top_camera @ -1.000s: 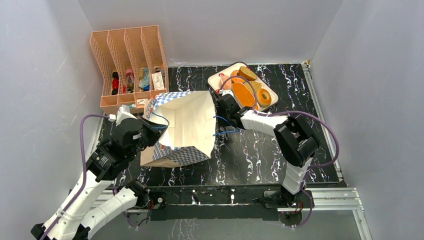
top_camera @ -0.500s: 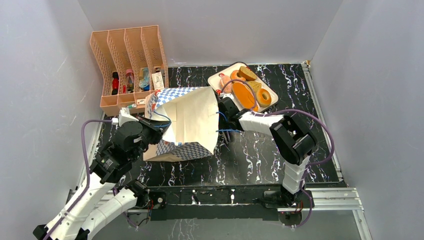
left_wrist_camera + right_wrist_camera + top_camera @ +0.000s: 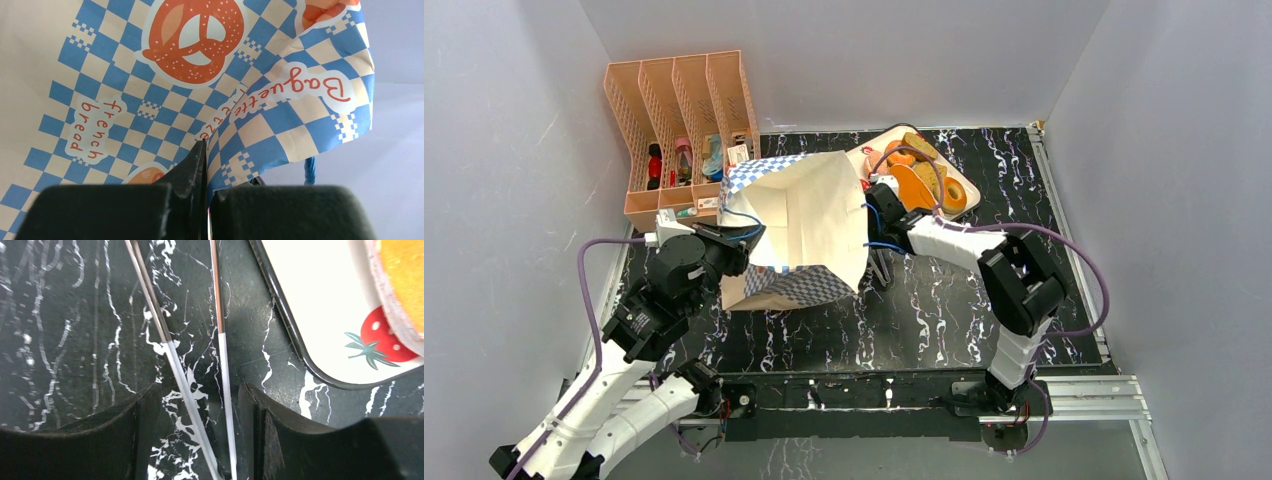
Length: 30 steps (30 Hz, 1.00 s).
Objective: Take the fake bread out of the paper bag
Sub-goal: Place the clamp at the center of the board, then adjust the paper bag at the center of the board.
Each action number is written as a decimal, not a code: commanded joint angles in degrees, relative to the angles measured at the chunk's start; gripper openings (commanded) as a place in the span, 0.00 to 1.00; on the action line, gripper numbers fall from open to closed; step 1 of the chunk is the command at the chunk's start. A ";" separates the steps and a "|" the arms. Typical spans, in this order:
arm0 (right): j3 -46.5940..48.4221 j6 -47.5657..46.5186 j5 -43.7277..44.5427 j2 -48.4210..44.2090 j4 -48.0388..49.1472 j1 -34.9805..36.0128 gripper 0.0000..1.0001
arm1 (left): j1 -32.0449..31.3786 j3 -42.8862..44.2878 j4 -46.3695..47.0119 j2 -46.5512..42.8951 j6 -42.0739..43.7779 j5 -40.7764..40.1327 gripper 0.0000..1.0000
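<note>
Two left fingers pinch the chequered paper bag.

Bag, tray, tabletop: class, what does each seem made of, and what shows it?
Paper bag: matte printed paper, sharply creased. Tray: probably plastic, smooth glossy white face, dark rim. Tabletop: black marble look with white veins, perhaps only a printed surface.

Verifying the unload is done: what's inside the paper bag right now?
Top view looks into the paper bag: only bare cream walls show, nothing on them. The fake bread lies on the tray. The bag's near corner, under the chequered fold, is hidden.
</note>
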 commanded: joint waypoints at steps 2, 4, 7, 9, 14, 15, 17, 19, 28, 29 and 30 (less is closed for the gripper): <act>1.17 4.35 2.11 -8.25 3.93 -2.14 0.56 | 0.08 2.75 2.02 -0.18 -3.76 -3.30 0.00; 0.24 5.71 1.78 -9.99 4.92 -3.61 0.55 | 0.08 2.59 1.58 -0.44 -4.88 -3.74 0.00; -0.85 6.64 0.79 -12.38 6.63 -5.60 0.55 | 0.06 2.79 1.12 -0.67 -5.89 -4.44 0.00; -1.07 7.52 0.14 -13.68 6.95 -6.90 0.55 | 0.08 3.15 0.67 -0.54 -6.23 -4.82 0.00; -1.34 8.54 -1.10 -16.07 7.93 -9.26 0.54 | 0.08 3.22 1.18 0.78 -6.52 -4.85 0.00; -1.24 8.66 -0.99 -16.40 7.68 -9.55 0.54 | 0.08 2.85 1.93 0.88 -6.70 -4.53 0.00; -1.46 9.22 -0.80 -17.23 7.44 -10.46 0.54 | 0.08 1.87 3.15 1.15 -7.57 -4.09 0.00; -2.73 9.73 -1.37 -18.18 8.02 -11.59 0.54 | 0.08 1.02 4.78 1.60 -8.06 -3.42 0.00; -5.22 9.59 -4.59 -19.76 9.61 -12.41 0.53 | 0.08 -4.63 12.18 3.36 -9.95 3.67 0.00; -5.19 9.50 -5.28 -19.72 9.60 -12.41 0.53 | 0.08 -5.20 12.62 3.33 -10.36 4.08 0.00; -5.08 9.22 -5.61 -19.76 9.38 -12.41 0.53 | 0.08 -5.64 12.84 3.25 -10.53 4.38 0.00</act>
